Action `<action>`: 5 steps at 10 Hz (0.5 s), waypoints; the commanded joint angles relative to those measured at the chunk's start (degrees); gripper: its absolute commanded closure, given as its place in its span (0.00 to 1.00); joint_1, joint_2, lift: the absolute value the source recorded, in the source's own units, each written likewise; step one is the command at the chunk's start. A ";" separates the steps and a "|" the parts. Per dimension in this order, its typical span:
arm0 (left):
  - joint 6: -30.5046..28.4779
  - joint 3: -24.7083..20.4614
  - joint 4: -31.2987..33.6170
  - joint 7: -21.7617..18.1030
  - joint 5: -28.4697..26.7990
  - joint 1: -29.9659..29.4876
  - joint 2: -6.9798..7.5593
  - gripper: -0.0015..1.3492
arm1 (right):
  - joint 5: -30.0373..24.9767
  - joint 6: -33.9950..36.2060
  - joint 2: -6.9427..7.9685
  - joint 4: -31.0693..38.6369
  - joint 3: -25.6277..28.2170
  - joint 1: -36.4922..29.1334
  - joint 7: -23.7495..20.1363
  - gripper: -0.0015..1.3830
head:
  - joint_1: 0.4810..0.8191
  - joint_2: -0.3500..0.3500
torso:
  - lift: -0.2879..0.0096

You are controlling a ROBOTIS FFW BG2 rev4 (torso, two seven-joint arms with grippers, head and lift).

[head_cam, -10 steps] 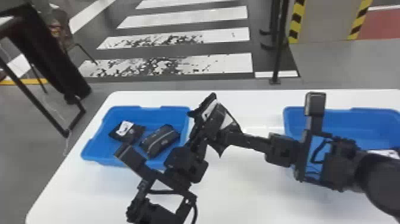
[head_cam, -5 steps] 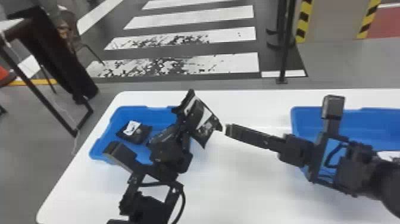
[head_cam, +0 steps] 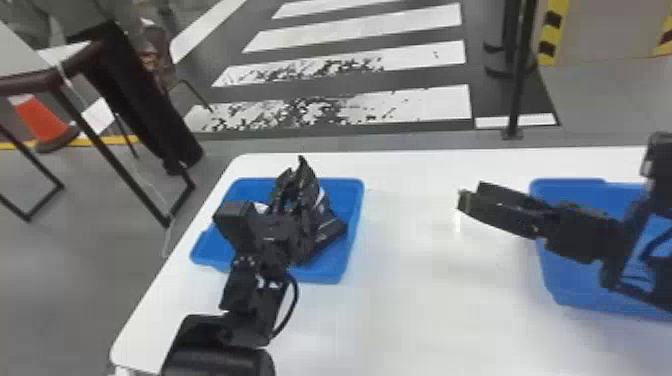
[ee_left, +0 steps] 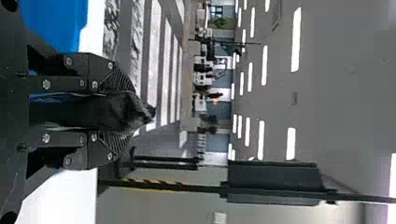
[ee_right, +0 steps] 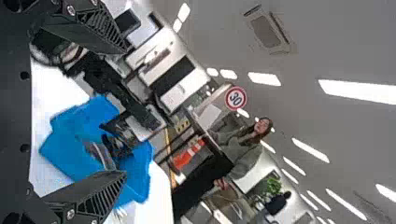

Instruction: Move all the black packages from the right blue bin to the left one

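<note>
Black package (ee_left: 100,112) sits over the left blue bin (head_cam: 320,274), in the pinch of the nearer left gripper (head_cam: 292,182), while the right gripper (ee_right: 125,111) waits spread, well apart. Its long axis seems to follow the fingers past their tips, so lowering should suffice before release.

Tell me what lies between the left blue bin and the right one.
Between the left blue bin and the right blue bin, the head view shows bare white tabletop, with the right gripper above it near the right bin.
</note>
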State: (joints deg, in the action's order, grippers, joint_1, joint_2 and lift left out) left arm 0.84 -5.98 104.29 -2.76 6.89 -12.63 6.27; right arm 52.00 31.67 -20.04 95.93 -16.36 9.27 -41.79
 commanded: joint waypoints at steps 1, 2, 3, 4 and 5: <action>-0.27 -2.36 5.04 -0.05 -4.95 -2.27 -0.56 0.06 | -12.01 1.93 0.09 8.35 5.74 -2.79 2.86 0.08 | 0.63 0.94 | 0.38; 0.99 -2.13 8.13 -0.05 -4.84 -3.96 -0.47 0.08 | -21.15 5.45 0.96 17.91 11.68 -7.72 7.60 0.08 | 0.61 0.93 | 0.38; 1.41 -1.90 12.49 -0.05 -4.72 -6.49 -0.56 0.12 | -26.86 8.12 2.02 25.50 16.02 -12.08 11.91 0.08 | 0.57 0.89 | 0.38; 1.98 -1.56 15.73 -0.05 -3.81 -8.46 -0.74 0.12 | -32.12 11.35 2.72 31.27 19.22 -14.47 14.90 0.08 | 0.53 0.82 | 0.38; 4.37 -0.87 18.12 -0.05 -3.12 -10.42 -0.91 0.12 | -37.60 15.57 3.25 34.92 21.73 -15.31 16.74 0.08 | 0.51 0.75 | 0.38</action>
State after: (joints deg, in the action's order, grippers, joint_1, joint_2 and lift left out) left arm 4.01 -7.15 120.92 -2.81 3.36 -21.88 5.44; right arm 17.56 45.09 -17.11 128.49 3.84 -5.34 -25.05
